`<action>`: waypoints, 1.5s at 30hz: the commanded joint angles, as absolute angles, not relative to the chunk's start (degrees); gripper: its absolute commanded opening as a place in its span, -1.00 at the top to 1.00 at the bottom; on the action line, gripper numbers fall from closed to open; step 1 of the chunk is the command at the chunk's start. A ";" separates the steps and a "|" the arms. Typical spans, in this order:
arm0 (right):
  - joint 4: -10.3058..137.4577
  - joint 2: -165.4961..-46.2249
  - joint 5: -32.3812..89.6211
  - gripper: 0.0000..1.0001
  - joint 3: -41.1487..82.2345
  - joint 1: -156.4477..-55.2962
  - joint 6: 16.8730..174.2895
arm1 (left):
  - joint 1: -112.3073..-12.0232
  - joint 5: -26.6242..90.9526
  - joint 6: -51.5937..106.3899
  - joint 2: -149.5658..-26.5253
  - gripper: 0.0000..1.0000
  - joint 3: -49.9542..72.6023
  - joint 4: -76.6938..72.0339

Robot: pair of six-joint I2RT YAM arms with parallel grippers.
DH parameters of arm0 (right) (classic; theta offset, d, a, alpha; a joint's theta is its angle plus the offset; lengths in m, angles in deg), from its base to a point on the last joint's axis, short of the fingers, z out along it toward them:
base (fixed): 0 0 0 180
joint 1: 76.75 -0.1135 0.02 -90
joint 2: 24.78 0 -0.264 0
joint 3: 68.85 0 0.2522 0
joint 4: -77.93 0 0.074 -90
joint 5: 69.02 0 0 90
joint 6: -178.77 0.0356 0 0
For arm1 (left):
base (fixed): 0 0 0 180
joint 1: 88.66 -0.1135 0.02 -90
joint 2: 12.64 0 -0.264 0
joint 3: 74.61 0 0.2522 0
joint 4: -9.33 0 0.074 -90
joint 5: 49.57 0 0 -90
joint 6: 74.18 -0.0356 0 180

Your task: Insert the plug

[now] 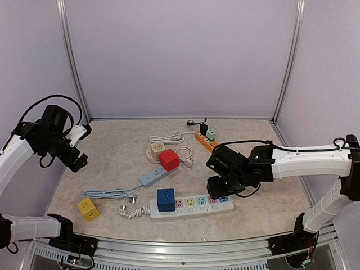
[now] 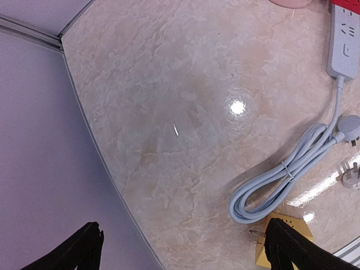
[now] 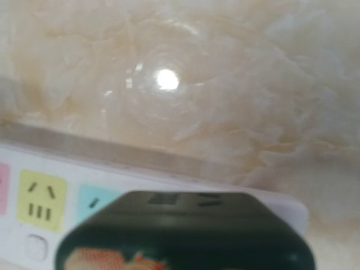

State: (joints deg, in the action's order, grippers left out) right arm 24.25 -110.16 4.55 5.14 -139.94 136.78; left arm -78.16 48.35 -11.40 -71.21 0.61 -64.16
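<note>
Hovering low over the right end of the long white plastic power strip (image 1: 194, 204) with its pastel sockets, the right gripper (image 1: 226, 181) appeared clamped on a black cube plug adapter (image 3: 185, 225), not yet seated. Its prongs were hidden, so a slight offset or tilt could have jammed them against the strip's face or shoved the loose strip sideways. The left gripper (image 2: 183, 228) hung well apart on the left, fingers spread wide and empty.

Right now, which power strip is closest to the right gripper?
The long white strip in front, carrying the blue cube; the right gripper hangs over its right end. Grey strip and orange strip lie farther back.
</note>
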 commanded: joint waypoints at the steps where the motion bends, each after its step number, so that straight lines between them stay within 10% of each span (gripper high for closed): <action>1: 28.14 -112.11 7.19 1.00 5.15 -139.78 136.15 | -78.65 47.72 -11.15 -71.35 -0.98 1.82 -64.73; 45: 27.44 -125.13 3.75 1.00 17.77 -148.24 143.92 | -78.31 47.11 -12.03 -70.74 -0.98 1.65 -65.25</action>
